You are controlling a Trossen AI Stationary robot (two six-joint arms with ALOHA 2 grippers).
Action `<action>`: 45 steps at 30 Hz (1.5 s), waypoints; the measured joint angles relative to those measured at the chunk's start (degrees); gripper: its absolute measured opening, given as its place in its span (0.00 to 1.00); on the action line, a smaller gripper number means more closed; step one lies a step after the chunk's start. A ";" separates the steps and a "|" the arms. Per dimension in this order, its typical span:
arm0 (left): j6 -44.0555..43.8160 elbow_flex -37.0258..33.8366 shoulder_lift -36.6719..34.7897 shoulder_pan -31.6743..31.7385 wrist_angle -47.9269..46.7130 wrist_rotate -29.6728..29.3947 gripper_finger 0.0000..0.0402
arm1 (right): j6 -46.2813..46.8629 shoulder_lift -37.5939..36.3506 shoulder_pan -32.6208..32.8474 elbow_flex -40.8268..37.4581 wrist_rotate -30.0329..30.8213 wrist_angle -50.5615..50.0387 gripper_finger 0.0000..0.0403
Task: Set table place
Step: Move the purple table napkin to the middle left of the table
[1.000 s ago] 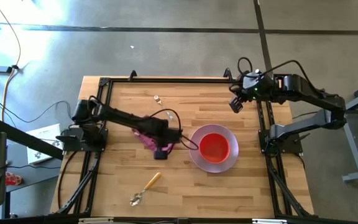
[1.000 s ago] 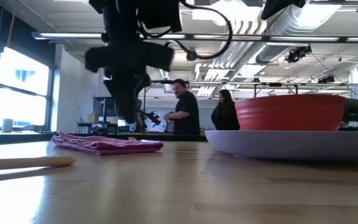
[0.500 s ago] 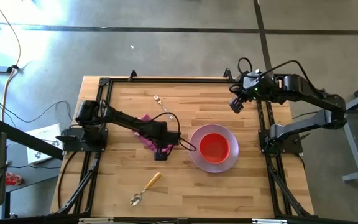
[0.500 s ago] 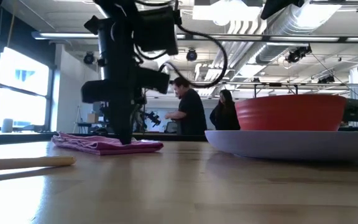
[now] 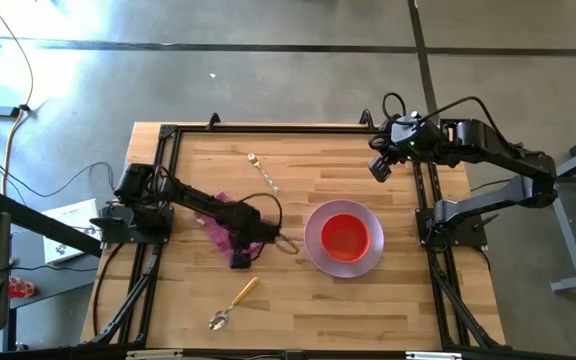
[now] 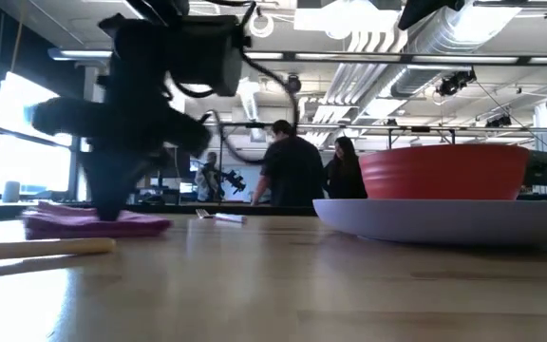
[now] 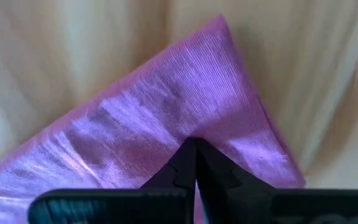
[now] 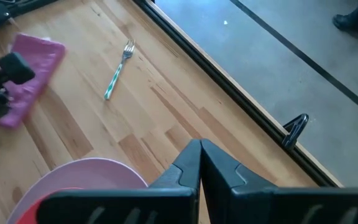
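Magenta cloth napkin, pressed under the left gripper, has slid toward nine o'clock, away from the lilac round plate, while the right gripper, fingers closed, waits at two o'clock.

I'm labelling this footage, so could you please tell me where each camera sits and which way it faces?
High view: overhead, straight down on the wooden table; both arms show.
Low view: tabletop height, facing the room; left arm blurred.
Left wrist view: on the magenta cloth napkin; left gripper shut.
Right wrist view: right gripper shut, over the table's corner.
High and right wrist views share the small silver fork.
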 joint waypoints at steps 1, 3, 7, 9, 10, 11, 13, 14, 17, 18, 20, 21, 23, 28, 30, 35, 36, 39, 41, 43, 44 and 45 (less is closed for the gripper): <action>-0.25 -0.08 -0.13 -0.89 -2.12 0.40 0.00 | -0.29 0.01 0.00 0.00 0.00 0.01 0.00; -0.58 -0.42 -0.19 -2.63 -5.86 0.40 0.00 | -0.71 0.00 0.00 0.00 0.00 0.03 0.00; -2.48 -0.26 -3.00 -5.63 -7.06 -2.51 0.00 | -0.76 0.00 0.00 0.00 0.00 0.15 0.00; -4.64 0.14 -4.89 -6.61 -6.75 -4.56 0.00 | -0.73 0.00 0.00 0.00 0.00 0.17 0.00; -6.19 0.55 -5.81 -7.02 -6.72 -6.38 0.00 | -0.75 0.00 0.00 0.00 0.00 0.17 0.00; -8.53 0.91 -6.89 -7.33 -6.92 -8.71 0.00 | -0.84 0.00 0.00 0.00 0.00 0.22 0.00; -14.52 1.06 -8.93 -7.12 -8.24 -12.59 0.00 | -0.97 0.00 0.00 0.00 0.00 0.37 0.00; -17.64 1.06 -9.69 -6.51 -9.41 -13.61 0.00 | -0.97 0.00 0.00 0.00 0.00 0.37 0.00; -24.88 -0.22 -11.14 -3.90 -10.71 -11.38 0.00 | -1.15 0.00 0.00 0.00 0.00 0.37 0.00; -26.52 -1.30 -11.44 -3.03 -10.16 -9.73 0.00 | -1.19 0.02 0.00 0.00 0.00 0.37 0.00; -29.68 -3.73 -11.77 -1.74 -8.59 -7.60 0.00 | -1.68 0.00 0.00 0.00 0.00 0.37 0.00; -31.24 -5.00 -11.78 -1.34 -7.47 -6.72 0.00 | -1.94 0.00 0.00 0.00 0.00 0.37 0.00; -33.88 -7.27 -11.76 -0.81 -5.81 -6.31 0.00 | -2.22 0.00 0.00 0.00 0.00 0.37 0.00; -35.68 -10.79 -11.78 0.74 -3.39 -7.31 0.00 | -4.00 0.00 0.00 0.00 -0.04 0.35 0.00; -36.53 -11.01 -11.83 1.42 -4.38 -8.36 0.00 | -4.60 0.01 -0.01 -0.01 -0.16 0.35 0.00; -38.23 -11.01 -16.43 2.42 -7.86 -12.84 0.00 | -5.32 0.02 -0.02 -0.02 -1.02 0.33 0.00; -39.18 -10.97 -17.63 2.42 -9.63 -14.38 0.00 | -5.65 0.02 -0.02 -0.02 -1.15 0.31 0.00; -41.24 -11.88 -21.30 2.79 -15.97 -15.75 0.00 | -5.86 0.02 -0.02 -0.02 -1.33 0.29 0.00; -42.54 -14.08 -23.96 3.37 -17.90 -15.67 0.00 | -6.14 0.02 -0.02 -0.02 -1.33 0.25 0.00; -42.87 -17.15 -26.97 3.97 -14.26 -15.30 0.00 | -6.45 0.02 -0.02 -0.02 -1.31 0.18 0.00; -43.39 -18.81 -28.27 4.38 -11.69 -15.29 0.00 | -6.72 0.02 -0.02 -0.02 -1.31 0.20 0.00; -43.94 -20.58 -29.33 4.81 -9.15 -15.29 0.00 | -7.00 0.02 -0.02 -0.02 -1.31 0.26 0.00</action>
